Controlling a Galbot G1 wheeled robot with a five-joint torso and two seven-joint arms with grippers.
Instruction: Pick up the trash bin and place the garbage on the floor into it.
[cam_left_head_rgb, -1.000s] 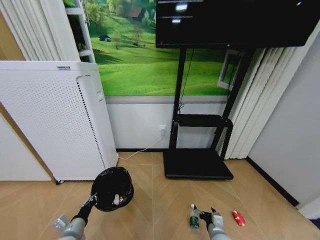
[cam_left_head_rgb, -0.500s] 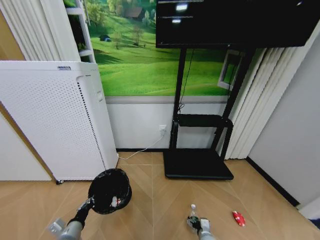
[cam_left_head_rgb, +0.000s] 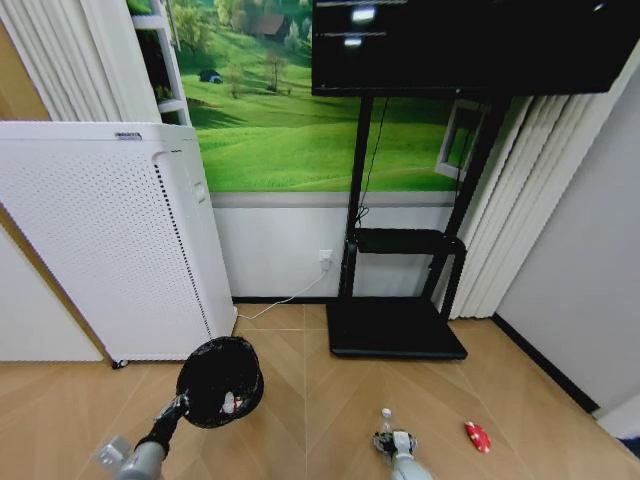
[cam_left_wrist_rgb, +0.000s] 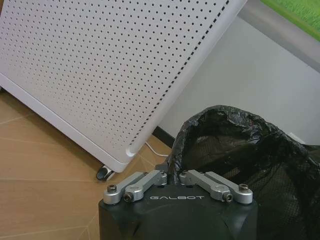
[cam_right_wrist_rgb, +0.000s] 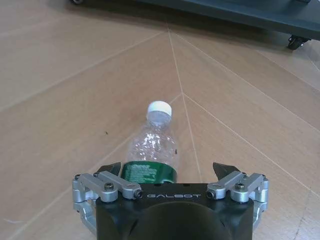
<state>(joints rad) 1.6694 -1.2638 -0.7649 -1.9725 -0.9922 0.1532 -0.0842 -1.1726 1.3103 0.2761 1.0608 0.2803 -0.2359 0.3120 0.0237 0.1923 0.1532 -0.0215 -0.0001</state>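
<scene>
The trash bin (cam_left_head_rgb: 220, 381) is held off the floor (cam_left_head_rgb: 320, 400) by the left gripper (cam_left_wrist_rgb: 172, 176), which is clamped on the bin's rim where the black liner folds over it. The bin is seen just in front of the lower right corner of the white perforated appliance (cam_left_head_rgb: 110, 240). A red-and-white wad (cam_left_head_rgb: 231, 404) is seen inside the bin.

The clear bottle (cam_right_wrist_rgb: 151, 149), with white cap and green label, is lying on the floor to the right of the bin, in front of the black base of the TV stand (cam_left_head_rgb: 395, 328). The right gripper (cam_right_wrist_rgb: 170, 172) is lowered over the bottle's labelled end, with its fingers spread wide on either side of it. No contact between fingers and bottle can be made out.

A small red piece (cam_left_head_rgb: 476, 436) is lying on the floor further right of the bottle, apart from it.
</scene>
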